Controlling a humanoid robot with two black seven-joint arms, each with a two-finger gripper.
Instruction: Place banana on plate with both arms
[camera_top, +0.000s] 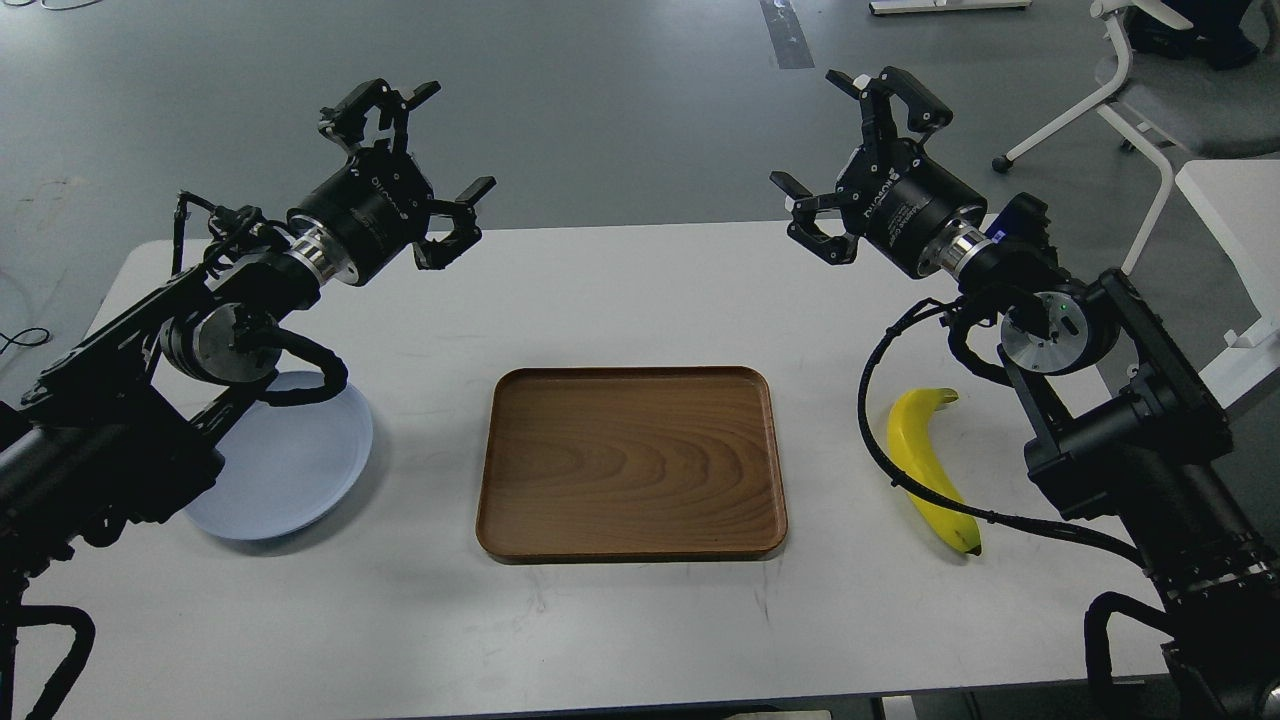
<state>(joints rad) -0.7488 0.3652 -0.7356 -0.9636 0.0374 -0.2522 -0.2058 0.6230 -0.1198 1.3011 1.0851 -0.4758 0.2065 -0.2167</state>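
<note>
The yellow banana (930, 462) lies on the white table at the right, under my right arm's cable, which crosses it. The pale blue plate (290, 470) rests on the table at the left, partly covered by my left arm. My left gripper (425, 150) is raised over the table's far left, open and holding nothing. My right gripper (845, 140) is raised over the far right, open and holding nothing. Both grippers are well above and away from the banana and the plate.
A brown wooden tray (632, 462) sits in the middle of the white table (640, 620), between plate and banana. A white chair (1150, 90) and another white table edge (1235, 200) stand beyond the right side.
</note>
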